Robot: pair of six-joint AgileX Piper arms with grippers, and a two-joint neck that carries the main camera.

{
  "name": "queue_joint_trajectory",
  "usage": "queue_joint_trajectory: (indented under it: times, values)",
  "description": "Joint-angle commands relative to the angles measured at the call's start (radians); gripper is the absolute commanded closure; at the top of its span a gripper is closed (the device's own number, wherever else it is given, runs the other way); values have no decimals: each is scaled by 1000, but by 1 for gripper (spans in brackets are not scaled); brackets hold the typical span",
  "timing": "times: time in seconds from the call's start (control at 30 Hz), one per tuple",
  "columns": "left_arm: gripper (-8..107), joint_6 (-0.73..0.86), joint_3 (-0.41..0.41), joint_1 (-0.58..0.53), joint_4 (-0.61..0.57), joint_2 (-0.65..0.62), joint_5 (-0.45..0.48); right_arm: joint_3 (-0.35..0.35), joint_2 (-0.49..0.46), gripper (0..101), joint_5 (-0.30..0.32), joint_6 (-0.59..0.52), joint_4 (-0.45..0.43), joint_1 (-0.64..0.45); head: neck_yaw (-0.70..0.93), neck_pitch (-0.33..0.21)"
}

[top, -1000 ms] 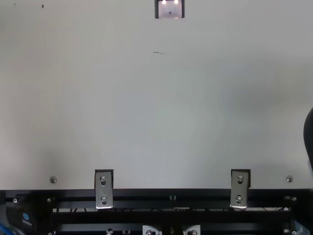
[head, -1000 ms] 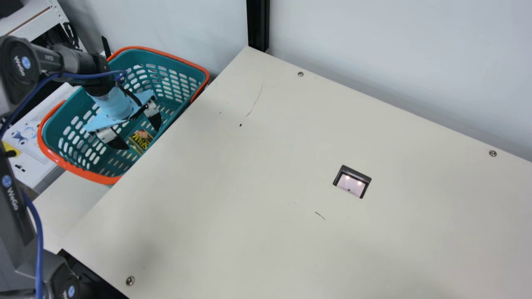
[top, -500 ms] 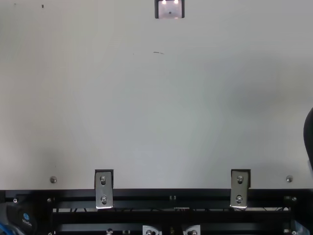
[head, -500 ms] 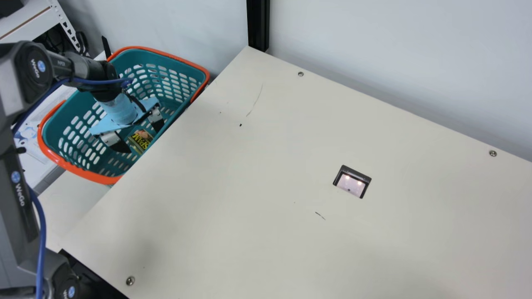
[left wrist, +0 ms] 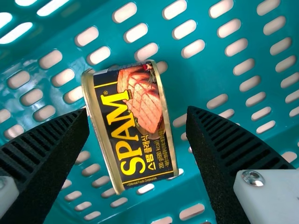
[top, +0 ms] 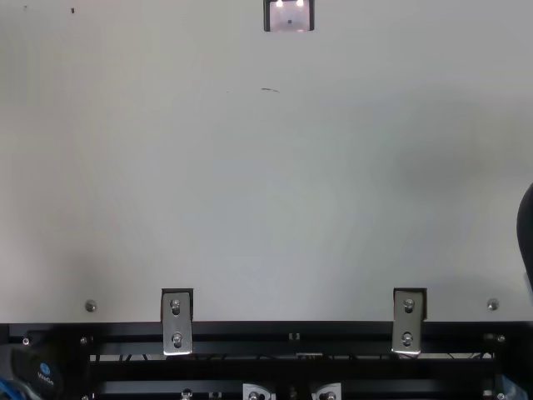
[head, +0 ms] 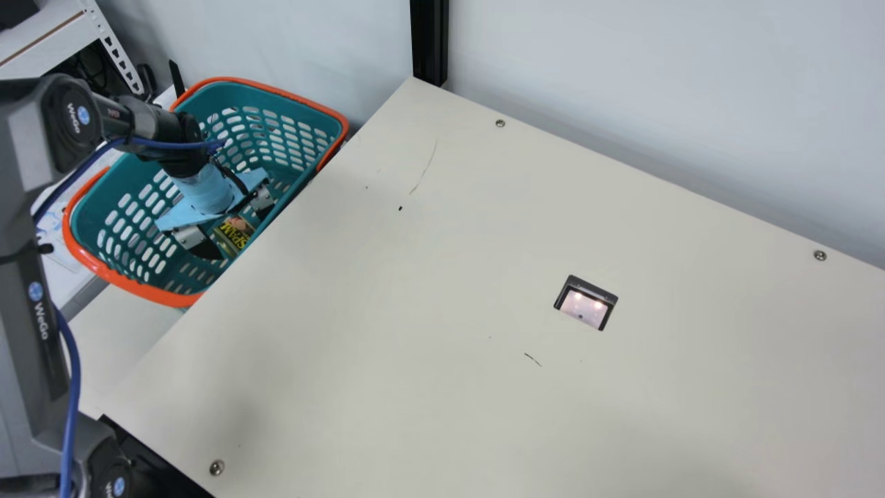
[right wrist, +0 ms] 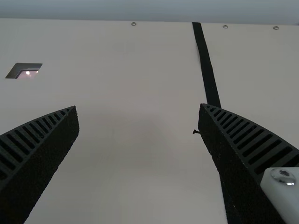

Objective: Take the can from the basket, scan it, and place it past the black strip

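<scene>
In the main view, the teal basket (head: 166,298) sits at ten o'clock, the can (head: 234,234) lying label up at the basket's five o'clock. The left pincer (head: 242,236) is over it, spread wide, gripping nothing, the can between its two fingers. The scanner (head: 584,309) is set in the cream worktop (head: 429,387) at four o'clock. The right pincer (right wrist: 138,107), also wide apart and unladen, is near the black strip (right wrist: 205,65).

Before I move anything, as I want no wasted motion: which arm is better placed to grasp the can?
The left, I'd say: the left gripper is open inside the basket, with the can framed between its fingers. The right gripper is over the table.
</scene>
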Motion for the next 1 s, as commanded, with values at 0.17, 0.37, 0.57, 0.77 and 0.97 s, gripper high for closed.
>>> queue_joint_trajectory:
  times: [0.17, 0.37, 0.57, 0.77, 0.97]
  values:
    - [89, 9, -1, -2, -25, 18, -24, 0, 0, 0, 0, 0, 0, 0, 13, -36]
    - [89, 31, 18, 0, -43, 0, -55, 0, 0, 0, 0, 0, 0, 0, 13, -36]
    - [89, 76, 71, 2, -56, -89, -120, 0, 0, 0, 0, 0, 0, 0, 13, -36]
    - [89, 179, 137, 2, -130, -244, -174, 0, 0, 0, 0, 0, 0, 0, 13, -36]
    - [89, 322, 180, 8, -242, -415, -193, 0, 0, 0, 0, 0, 0, 0, 13, -36]
